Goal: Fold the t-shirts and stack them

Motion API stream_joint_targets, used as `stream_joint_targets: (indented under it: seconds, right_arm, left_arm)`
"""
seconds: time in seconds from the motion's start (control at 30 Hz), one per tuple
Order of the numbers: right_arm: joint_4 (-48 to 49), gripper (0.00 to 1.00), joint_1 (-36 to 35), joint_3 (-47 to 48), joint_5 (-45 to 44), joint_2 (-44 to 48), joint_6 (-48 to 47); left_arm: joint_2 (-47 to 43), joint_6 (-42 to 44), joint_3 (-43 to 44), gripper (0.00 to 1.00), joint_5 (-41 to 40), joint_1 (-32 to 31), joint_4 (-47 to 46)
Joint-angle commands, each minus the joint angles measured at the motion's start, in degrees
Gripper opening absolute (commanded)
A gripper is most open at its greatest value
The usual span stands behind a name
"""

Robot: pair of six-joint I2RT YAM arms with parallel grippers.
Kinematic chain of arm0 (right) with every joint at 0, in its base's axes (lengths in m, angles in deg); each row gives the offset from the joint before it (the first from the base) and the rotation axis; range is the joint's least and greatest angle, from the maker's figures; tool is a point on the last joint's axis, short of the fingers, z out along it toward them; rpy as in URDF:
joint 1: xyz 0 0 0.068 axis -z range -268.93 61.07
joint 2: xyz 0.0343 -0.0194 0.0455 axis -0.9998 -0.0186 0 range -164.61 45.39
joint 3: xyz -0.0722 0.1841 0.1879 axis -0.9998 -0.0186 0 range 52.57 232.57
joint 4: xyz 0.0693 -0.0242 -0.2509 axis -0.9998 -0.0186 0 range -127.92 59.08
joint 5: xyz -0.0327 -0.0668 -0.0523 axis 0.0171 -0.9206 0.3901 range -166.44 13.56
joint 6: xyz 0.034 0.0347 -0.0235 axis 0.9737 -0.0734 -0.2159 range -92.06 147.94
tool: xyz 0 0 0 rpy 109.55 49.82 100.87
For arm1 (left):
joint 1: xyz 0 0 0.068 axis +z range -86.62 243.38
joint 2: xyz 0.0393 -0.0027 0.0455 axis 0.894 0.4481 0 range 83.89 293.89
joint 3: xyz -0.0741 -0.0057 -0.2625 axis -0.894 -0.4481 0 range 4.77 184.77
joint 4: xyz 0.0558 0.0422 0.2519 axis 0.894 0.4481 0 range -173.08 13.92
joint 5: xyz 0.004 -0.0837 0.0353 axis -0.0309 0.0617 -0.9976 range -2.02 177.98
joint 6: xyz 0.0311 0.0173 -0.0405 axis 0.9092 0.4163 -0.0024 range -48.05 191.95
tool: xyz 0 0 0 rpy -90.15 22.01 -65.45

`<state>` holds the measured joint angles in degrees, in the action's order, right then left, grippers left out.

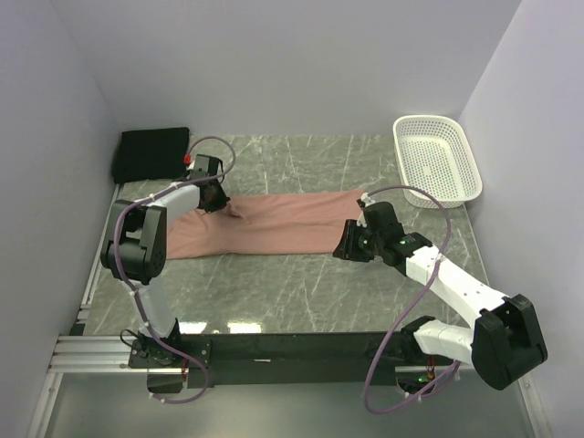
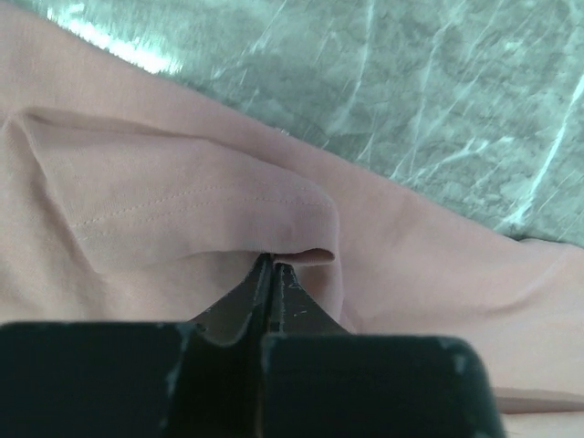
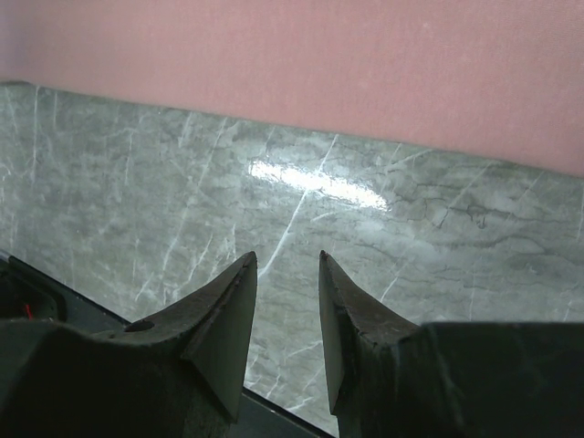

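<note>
Marble table (image 1: 274, 292) holds pink t-shirt (image 1: 283, 224), fold hiding tips of left claw (image 2: 274, 269).

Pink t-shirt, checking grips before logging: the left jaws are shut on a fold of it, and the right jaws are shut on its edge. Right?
Only the left gripper pinches the pink t-shirt. The right wrist view shows the right gripper with jaws open over the table, holding nothing.

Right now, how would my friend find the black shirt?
Look at the green marble table, then its far left corner. The black t-shirt lies there folded into a neat dark block, unlike the pink t-shirt stretched out long across the middle.
</note>
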<state>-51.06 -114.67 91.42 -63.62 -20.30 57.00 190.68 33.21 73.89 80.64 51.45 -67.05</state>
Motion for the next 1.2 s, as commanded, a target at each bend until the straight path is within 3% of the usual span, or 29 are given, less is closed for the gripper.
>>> stream_joint_targets:
  seconds: [0.0,0.17,0.4,0.67,0.97,1.07,1.1,1.17]
  right_arm:
    - [1.77,0.41,-0.19,-0.44,0.02,1.00,-0.32]
    - [1.60,0.41,-0.19,-0.09,0.19,1.00,-0.58]
    - [1.95,0.41,-0.28,-0.18,0.72,0.92,-0.67]
    - [2.74,0.41,-0.19,-1.14,1.42,0.56,-0.58]
    - [3.62,0.41,-0.28,-2.03,2.65,-0.14,-0.67]
    - [4.58,0.41,-0.37,-1.85,4.49,-0.58,-0.58]
    - [5.19,0.41,-0.63,-1.67,4.84,-0.58,-0.58]
    - [5.81,0.41,-1.07,-1.41,5.46,-0.84,-0.32]
  left_arm:
    - [-2.88,-2.64,1.45,0.01,0.13,-0.03,2.77]
    - [-8.60,-9.06,-1.52,0.01,1.88,-0.03,6.81]
    - [-15.02,-14.16,-6.80,0.08,5.83,-0.21,7.70]
    - [-15.12,-17.24,-16.02,0.16,8.91,-1.52,2.43]
    - [-13.44,-16.37,-18.33,0.27,11.20,-1.79,-0.39]
    - [-16.86,-15.14,-17.45,0.41,9.63,-1.70,2.15]
    - [-19.39,-14.44,-17.27,0.53,8.84,-1.61,3.55]
    - [-23.44,-13.56,-17.35,0.62,7.51,-1.18,4.44]
